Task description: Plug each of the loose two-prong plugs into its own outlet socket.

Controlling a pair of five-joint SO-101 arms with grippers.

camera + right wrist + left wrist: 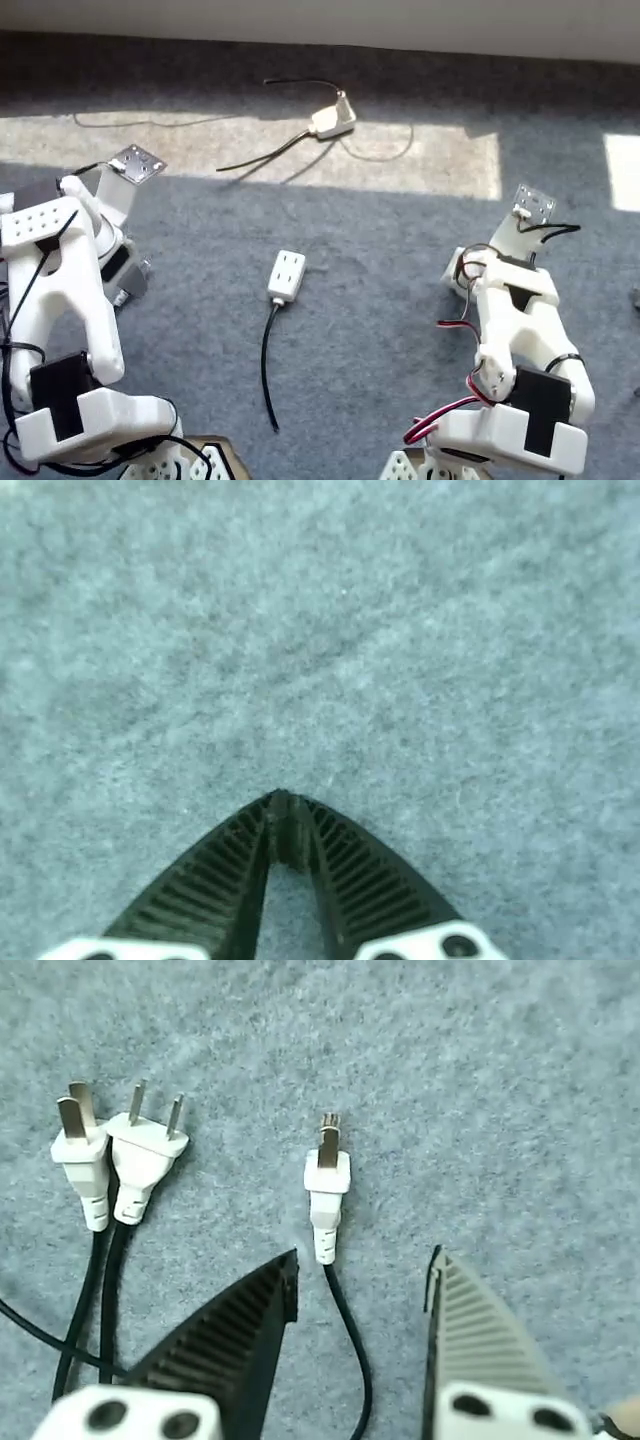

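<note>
White two-prong plug [327,1175], black-corded: lying where? (M)
On grey carpet [500,1080], just beyond left gripper [362,1255], fingers parted. Right gripper [283,800] is pressing its fingers together, empty. White socket block [286,276] is sitting at six o'clock of second socket block [333,120]. (K)

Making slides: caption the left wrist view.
Open black left gripper facing three white two-prong plugs with black cords on grey carpet.

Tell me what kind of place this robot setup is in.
Probably an indoor robot practice spot on grey carpet: white robot arms, a sunlit band as from a window, loose plugs and an outlet socket.
</note>
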